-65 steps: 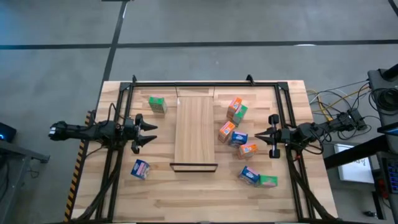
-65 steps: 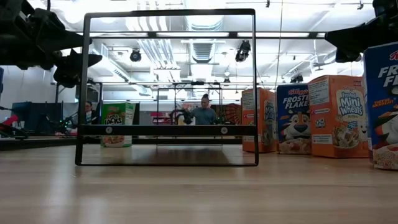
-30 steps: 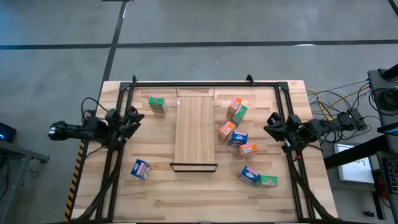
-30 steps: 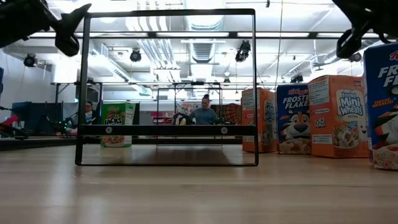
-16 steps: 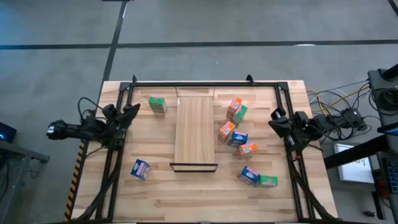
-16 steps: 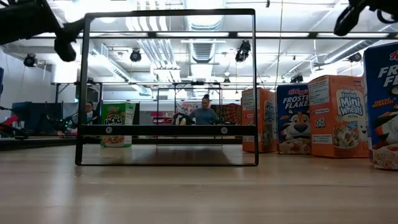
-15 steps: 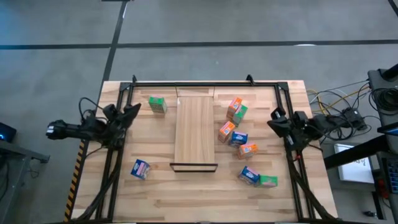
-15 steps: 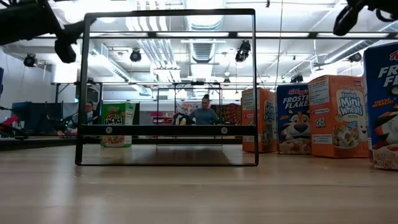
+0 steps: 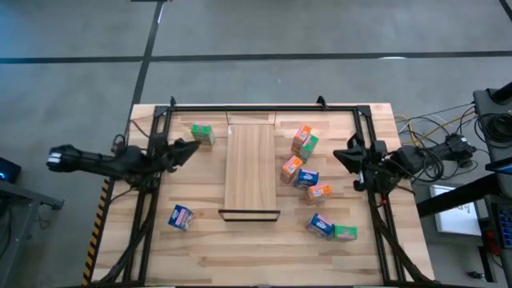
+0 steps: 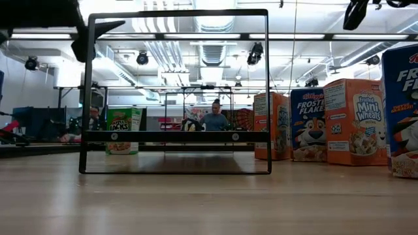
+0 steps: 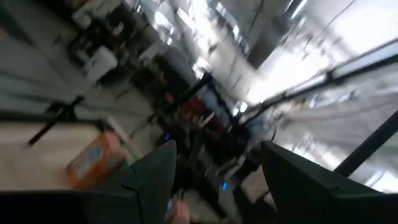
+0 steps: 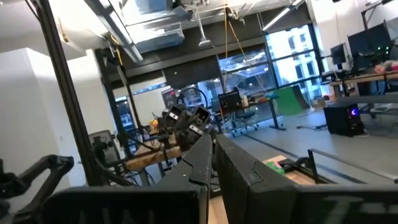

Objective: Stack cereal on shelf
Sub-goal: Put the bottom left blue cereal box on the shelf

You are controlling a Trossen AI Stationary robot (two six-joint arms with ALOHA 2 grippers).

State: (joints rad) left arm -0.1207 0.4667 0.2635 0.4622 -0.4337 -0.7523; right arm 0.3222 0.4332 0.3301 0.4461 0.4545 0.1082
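The shelf [image 9: 251, 170], a light wooden panel with a dark lip [image 9: 250, 214] at its near end, lies flat in the table's middle. Several cereal boxes lie scattered on the table. A green one [image 9: 202, 133] and a blue one [image 9: 181, 217] are left of the shelf. Orange, blue and green ones [image 9: 306, 178] are to its right. My left gripper [image 9: 188, 147] hangs open in the air near the green box, its fingers [image 11: 155, 180] partly apart. My right gripper [image 9: 346, 156] is shut and raised right of the boxes, its fingers [image 12: 205, 168] together.
A black metal frame [image 9: 244, 108] runs round the table's far and side edges and stands tall in the low view [image 10: 176, 91]. Cables and gear [image 9: 448, 152] lie off the right edge. A person [image 10: 214, 119] sits in the room beyond the table.
Both grippers have risen. My left gripper has rolled about its own axis. My right gripper has risen higher and rolled a little. No box has moved.
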